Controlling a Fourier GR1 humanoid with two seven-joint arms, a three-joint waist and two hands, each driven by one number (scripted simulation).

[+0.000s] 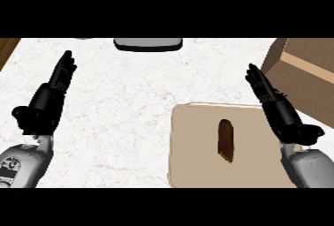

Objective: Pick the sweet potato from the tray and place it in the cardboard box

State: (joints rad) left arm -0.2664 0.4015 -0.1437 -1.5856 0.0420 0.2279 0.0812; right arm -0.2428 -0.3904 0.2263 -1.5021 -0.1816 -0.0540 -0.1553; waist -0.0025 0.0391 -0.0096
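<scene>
A long brown sweet potato (225, 140) lies lengthwise near the middle of a tan tray (192, 150) at the lower right of the counter. The cardboard box (306, 75) stands at the right edge, beyond the tray. My right hand (272, 101) is open with fingers straight, over the tray's right edge, to the right of the sweet potato and apart from it. My left hand (52, 95) is open too, fingers up, resting over the counter at the far left. Neither hand holds anything.
A grey, dark-rimmed object (148, 43) sits at the counter's far edge, cut off by the view. The white marble counter (124, 97) spreads between the hands. A wooden strip (6, 48) shows at the far left edge.
</scene>
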